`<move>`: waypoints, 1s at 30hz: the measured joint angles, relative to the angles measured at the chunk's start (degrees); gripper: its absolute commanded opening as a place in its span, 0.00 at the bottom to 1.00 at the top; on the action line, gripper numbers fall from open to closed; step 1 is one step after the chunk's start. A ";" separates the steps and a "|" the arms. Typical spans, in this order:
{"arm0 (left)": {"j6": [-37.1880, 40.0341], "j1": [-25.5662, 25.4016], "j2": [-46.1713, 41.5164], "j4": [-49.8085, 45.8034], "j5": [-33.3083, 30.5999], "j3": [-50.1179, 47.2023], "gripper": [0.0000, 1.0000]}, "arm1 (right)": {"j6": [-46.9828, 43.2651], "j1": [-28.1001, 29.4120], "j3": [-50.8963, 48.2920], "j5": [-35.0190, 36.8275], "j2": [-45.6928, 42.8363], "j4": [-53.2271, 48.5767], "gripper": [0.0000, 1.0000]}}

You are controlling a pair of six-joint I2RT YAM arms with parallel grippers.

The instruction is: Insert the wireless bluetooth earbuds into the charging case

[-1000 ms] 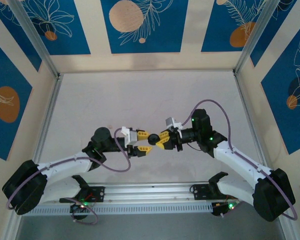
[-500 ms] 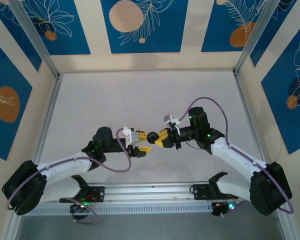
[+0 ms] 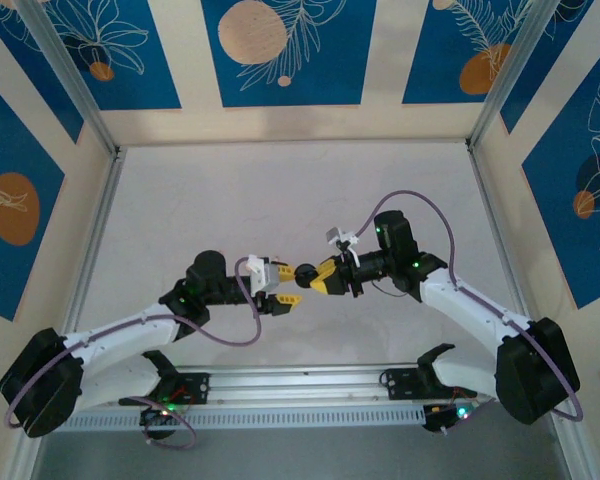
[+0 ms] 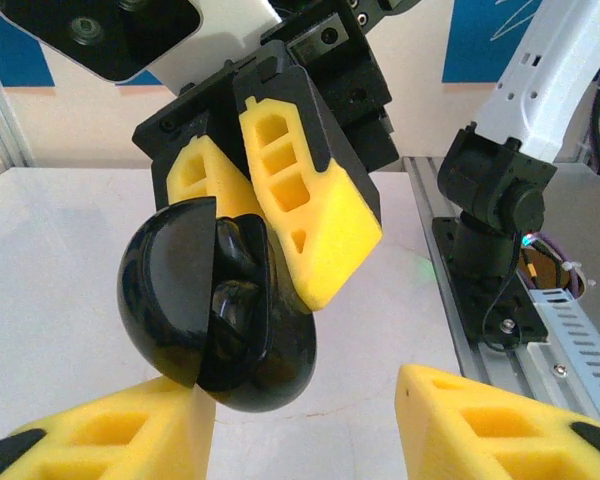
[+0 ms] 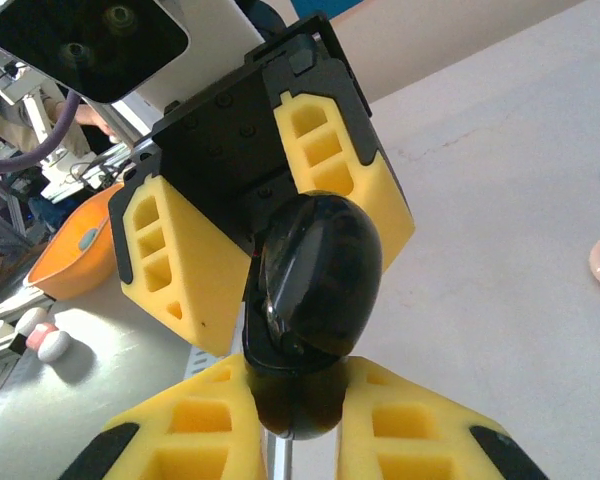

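charging case (image 4: 220, 310) sits lifted over the middle of the table (image 3: 280, 190), lid swung open, pinched tight between the fingers of your right gripper (image 5: 295, 390); your left gripper (image 4: 305, 400) faces it, jaws parted, one finger just beside the case, the other apart from it.

Black charging case (image 4: 220, 320), lid open, held aloft
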 measured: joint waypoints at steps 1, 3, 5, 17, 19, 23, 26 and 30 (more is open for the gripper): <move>0.33 0.00 -0.20 -0.26 0.02 0.00 0.51 | -0.17 -0.09 0.00 -0.37 0.00 -0.37 0.09; 0.81 -0.02 -0.48 -1.01 0.02 0.09 0.51 | -0.22 -0.28 0.00 -0.79 -0.02 -0.90 0.09; 1.68 -0.02 -0.50 -1.73 -0.07 0.37 0.51 | -0.26 -0.39 0.04 -0.96 -0.04 -1.33 0.09; 3.08 -0.09 0.22 -1.92 -0.31 2.05 0.54 | -2.78 0.28 0.74 -1.79 -0.02 -5.70 0.09; 3.04 -0.09 0.39 -1.31 -0.35 2.10 0.52 | -2.51 0.39 0.79 -0.70 0.07 -6.01 0.08; 2.84 -0.09 0.46 -0.85 -0.35 2.10 0.48 | -0.87 0.37 0.96 1.27 0.72 -5.66 0.08; 2.75 0.02 0.61 -0.70 -0.83 2.10 0.45 | 1.20 0.13 0.94 1.73 1.16 -4.61 0.08; 2.43 0.04 0.81 0.31 -2.08 2.10 0.45 | 3.98 0.00 0.94 1.92 1.20 -2.73 0.08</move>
